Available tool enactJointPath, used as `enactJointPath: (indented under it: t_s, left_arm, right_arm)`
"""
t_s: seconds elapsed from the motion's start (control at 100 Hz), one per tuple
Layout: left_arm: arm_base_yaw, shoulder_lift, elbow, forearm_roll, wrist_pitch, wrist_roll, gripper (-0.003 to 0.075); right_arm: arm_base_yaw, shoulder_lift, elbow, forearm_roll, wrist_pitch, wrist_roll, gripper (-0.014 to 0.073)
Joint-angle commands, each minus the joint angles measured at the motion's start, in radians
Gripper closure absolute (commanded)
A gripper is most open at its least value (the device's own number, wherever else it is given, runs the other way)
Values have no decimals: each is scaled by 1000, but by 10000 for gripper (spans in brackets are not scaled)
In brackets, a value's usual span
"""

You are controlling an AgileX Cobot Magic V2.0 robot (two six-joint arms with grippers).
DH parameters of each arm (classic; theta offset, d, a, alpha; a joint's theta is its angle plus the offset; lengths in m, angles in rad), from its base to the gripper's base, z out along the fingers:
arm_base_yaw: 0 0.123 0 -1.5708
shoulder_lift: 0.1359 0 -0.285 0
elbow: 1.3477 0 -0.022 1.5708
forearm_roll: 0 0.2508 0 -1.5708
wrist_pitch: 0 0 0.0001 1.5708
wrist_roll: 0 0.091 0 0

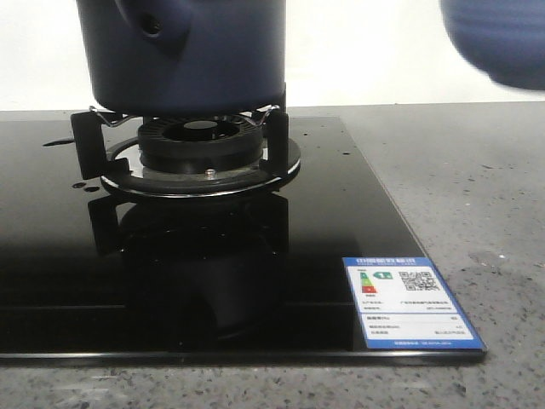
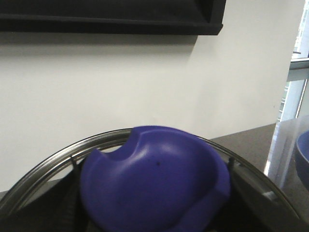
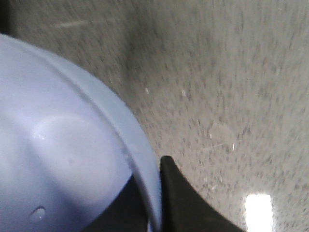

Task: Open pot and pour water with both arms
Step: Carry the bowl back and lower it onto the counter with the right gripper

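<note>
Navy-blue and matte, the pot [image 1: 183, 55] sat on the burner's trivet [image 1: 192, 149] toward ten o'clock on the black glass hob [image 1: 341, 256], which kept it steady and level. Its handle mount with the small round hole [image 1: 153, 25] faced the front camera. The top of the pot was cut off in that view, so you could not read the lid from there.

Your left wrist camera looked at a rounded blue knob [image 2: 154, 181] ringed by a glass-and-steel lid rim [image 2: 53, 162]. I judged the left end effector had been placed at that knob so the lid could come straight up, and its fingers were in sight on either side, pinching the knob.

On the right, one dark finger [image 3: 186, 198] lay against the outside of the pale blue bowl's rim [image 3: 128, 145]. The bowl [image 1: 498, 38] was up at two o'clock, above the speckled desk [image 1: 477, 179], so you seemed to be gripping it by the rim. The second finger's hold inside was not clearly shown.
</note>
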Motion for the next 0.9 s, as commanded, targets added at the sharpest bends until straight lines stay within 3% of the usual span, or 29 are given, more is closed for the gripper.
enactJointPath:
  t_s: [0.0, 0.35, 0.61, 0.89]
  left_arm:
    - [-16, 30, -56, -23, 19, -6, 531]
    - [-49, 243, -228, -25, 163, -6, 531]
    - [-52, 426, -381, -25, 250, -6, 531]
    - [-52, 490, -409, -25, 273, -6, 531]
  right_arm:
    - [-54, -38, 52, 84, -58, -66, 656]
    - [-77, -36, 140, 84, -114, -75, 650]
    - [-77, -36, 140, 87, -160, -75, 410]
    - [-77, -43, 140, 60, -147, -75, 389]
